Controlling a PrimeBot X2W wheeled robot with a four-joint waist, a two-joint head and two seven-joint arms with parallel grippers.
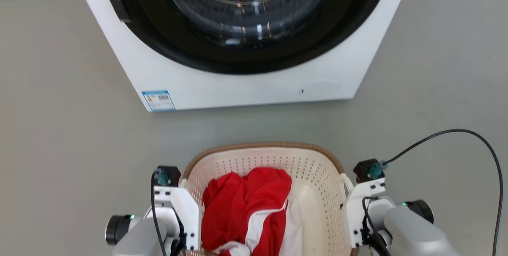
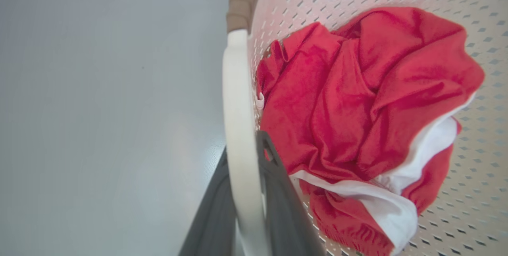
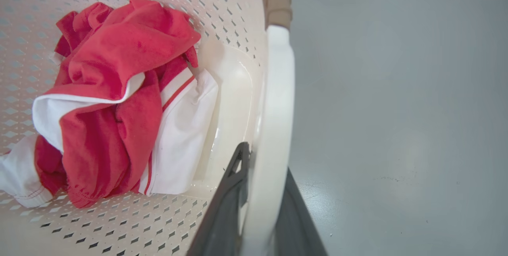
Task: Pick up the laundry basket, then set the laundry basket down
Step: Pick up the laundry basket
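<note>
Below, the laundry basket is cut off.

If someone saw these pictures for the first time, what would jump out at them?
The bright red and white clothing heaped in the laundry basket, at the head view's bottom centre. Behind it stands a white washing machine with a dark round door. The left gripper and right gripper each clasp a white side handle between dark fingers.

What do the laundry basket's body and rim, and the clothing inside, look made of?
The laundry basket: likely moulded plastic, cream, slightly glossy, evenly perforated; its brown rim looks woven, possibly plastic too. The red and white garment: soft matte fabric, creased and folded.
</note>
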